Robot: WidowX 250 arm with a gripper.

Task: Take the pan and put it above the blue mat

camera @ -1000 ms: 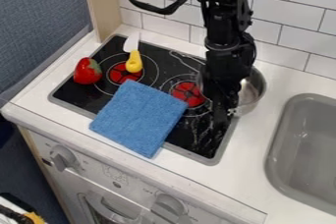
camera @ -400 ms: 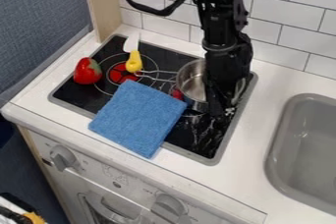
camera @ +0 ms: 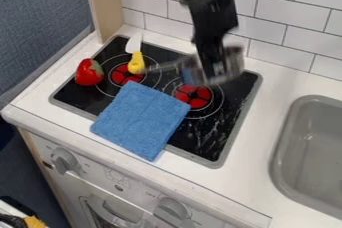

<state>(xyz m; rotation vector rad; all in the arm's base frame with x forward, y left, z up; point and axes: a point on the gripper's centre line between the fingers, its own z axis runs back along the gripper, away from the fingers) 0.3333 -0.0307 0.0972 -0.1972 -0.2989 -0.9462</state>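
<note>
While the blue mat (camera: 140,120) overlaps the stovetop (camera: 227,112), the hand (camera: 215,72) clamps the pan (camera: 233,63).

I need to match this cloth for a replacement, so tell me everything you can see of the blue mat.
The blue mat is a plain, roughly square piece with a fuzzy, towel-like surface. It lies flat and unfolded, turned at an angle, with nothing on it. Most of it covers the black stovetop; its front part extends over the white counter. Its right corner reaches the red burner.
</note>
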